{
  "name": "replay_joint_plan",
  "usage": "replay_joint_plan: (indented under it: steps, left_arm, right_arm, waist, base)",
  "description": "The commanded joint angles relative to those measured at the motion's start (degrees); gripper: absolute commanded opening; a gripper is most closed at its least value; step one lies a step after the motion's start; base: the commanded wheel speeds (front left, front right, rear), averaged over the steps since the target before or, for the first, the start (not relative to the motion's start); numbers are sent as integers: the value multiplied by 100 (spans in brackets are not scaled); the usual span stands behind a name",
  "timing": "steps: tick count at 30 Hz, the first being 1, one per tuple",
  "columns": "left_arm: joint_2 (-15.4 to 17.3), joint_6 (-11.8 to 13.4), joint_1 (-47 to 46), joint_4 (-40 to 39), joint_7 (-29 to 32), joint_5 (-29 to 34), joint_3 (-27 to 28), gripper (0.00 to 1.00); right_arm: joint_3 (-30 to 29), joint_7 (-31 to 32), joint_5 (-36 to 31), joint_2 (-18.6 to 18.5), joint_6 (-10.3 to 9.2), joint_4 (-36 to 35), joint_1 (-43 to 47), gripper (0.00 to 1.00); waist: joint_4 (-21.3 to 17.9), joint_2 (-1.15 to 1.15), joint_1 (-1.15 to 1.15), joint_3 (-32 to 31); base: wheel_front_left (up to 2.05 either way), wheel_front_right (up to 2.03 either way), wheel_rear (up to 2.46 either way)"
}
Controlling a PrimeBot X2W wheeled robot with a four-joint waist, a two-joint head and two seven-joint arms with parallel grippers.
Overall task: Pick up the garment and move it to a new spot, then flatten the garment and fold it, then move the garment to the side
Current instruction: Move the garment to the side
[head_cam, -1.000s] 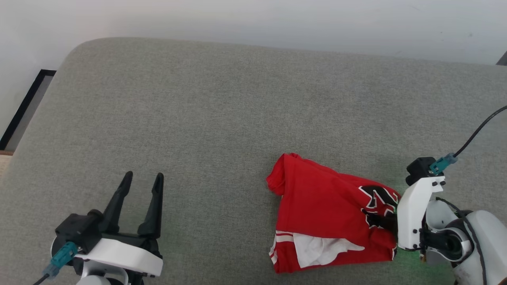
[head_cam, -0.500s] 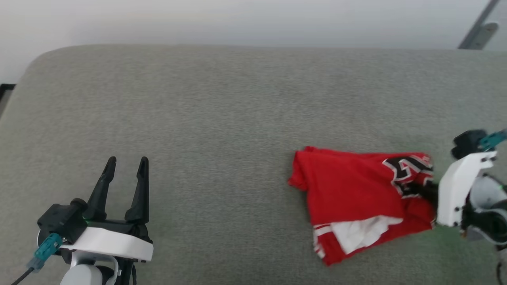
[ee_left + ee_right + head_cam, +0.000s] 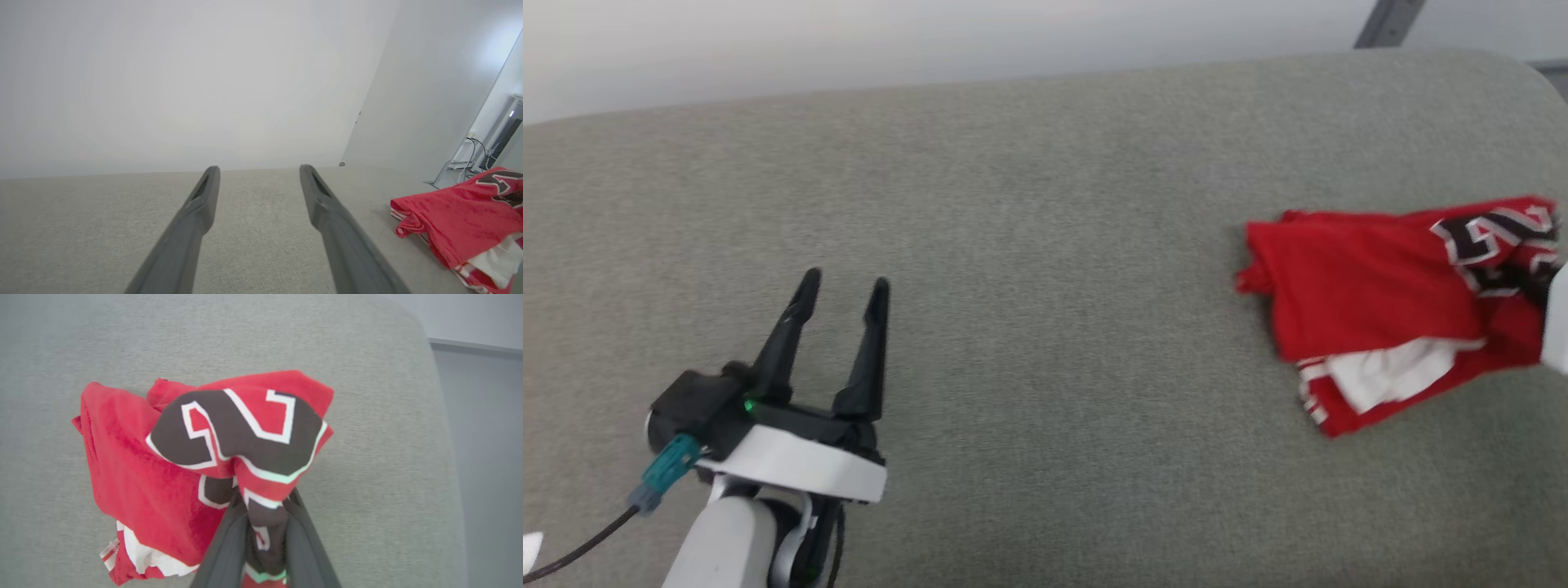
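Observation:
The red garment (image 3: 1372,286) lies bunched on the grey cushion at the far right of the head view, with its white lining and striped hem toward the front. Its black, white-outlined lettering (image 3: 241,433) is at the end that is pulled up. My right gripper (image 3: 263,506) is shut on that lettered fold, and the cloth hides its fingertips. In the head view just a white piece of that gripper's body (image 3: 1555,318) shows at the edge. My left gripper (image 3: 844,282) hovers open and empty over the cushion, far left of the garment (image 3: 453,216).
The grey upholstered cushion (image 3: 1029,245) spans the head view, with a pale wall behind it. Its rounded right end (image 3: 437,416) drops to the floor just beyond the garment. A stand with cables (image 3: 486,151) sits far off past that end.
The head camera has swung, so the whole picture has shifted. My right gripper has shut on the garment's lettered end, which is now pulled up. The left gripper stays open.

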Motion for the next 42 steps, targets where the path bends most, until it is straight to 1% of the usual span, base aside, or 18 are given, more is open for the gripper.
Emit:
replay_joint_plan:
  steps: [1,9,17,20,26,30,35,36,37,38,39,40,41,42]
  left_arm:
    - [46,-11,-168,-4,-25,41,-126,100]
    - [89,-11,-654,62,-25,17,-734,100]
    - [69,-11,-1228,115,-25,8,-1368,100]
    - [61,-11,-1394,158,-25,-11,-1522,100]
    - [45,-11,-1631,176,-25,-60,-1723,100]
    - [36,-11,-1715,181,-25,-92,-1783,100]
    - [38,-11,-1769,143,-24,-97,-1751,100]
    - [40,-11,-1774,138,-25,-95,-1729,100]
    - [44,-11,-1776,128,-25,-100,-1715,100]
    - [48,-11,-1777,118,-25,-103,-1696,100]
    - [51,-11,-1776,110,-25,-102,-1669,100]
    - [49,-11,-1773,97,-25,-104,-1634,100]
    - [55,-11,-1768,86,-25,-112,-1618,100]
    - [63,-11,-1760,75,-25,-117,-1582,100]
  right_arm:
    - [36,-151,-103,-83,-1,79,-193,0]
    - [210,-585,-524,-379,-1,699,-850,0]
    - [510,-1394,-1051,-598,-2,1567,-1619,0]
    - [586,-1714,-1264,-606,-2,1977,-1843,0]
    - [708,-2411,-1670,-501,-2,2802,-2201,0]
    - [685,-2693,-1821,-337,-1,3407,-2356,0]
    - [675,-3026,-1959,-235,-1,3938,-2543,0]
    - [683,-3080,-1980,-208,-1,4016,-2575,7]
    - [685,-3122,-1986,-196,-1,4097,-2618,23]
    - [649,-3191,-1990,-210,-1,4184,-2678,34]
    - [635,-3246,-2018,-217,-1,4252,-2729,49]
    - [633,-3310,-2039,-208,-1,4312,-2776,85]
    - [635,-3366,-2045,-195,-1,4366,-2810,100]
    - [620,-3415,-2030,-180,-2,4423,-2854,100]
  waist:
    - [-137,0,0,108]
    - [-384,0,0,357]
    - [-508,0,0,708]
    - [-481,0,0,812]
    - [-325,0,0,985]
    - [-216,0,0,1082]
    - [-129,0,0,1197]
    - [-121,0,0,1208]
    - [-115,0,0,1215]
    - [-112,0,0,1224]
    - [-109,0,0,1227]
    - [-108,0,0,1227]
    - [-110,0,0,1223]
    - [-112,0,0,1218]
  base:
    - [0,0,0]
    - [0,0,0]
    - [0,0,0]
    - [0,0,0]
    - [0,0,0]
    - [0,0,0]
    - [0,0,0]
    - [0,0,0]
    - [0,0,0]
    - [0,0,0]
    - [0,0,0]
    - [0,0,0]
    - [0,0,0]
    - [0,0,0]
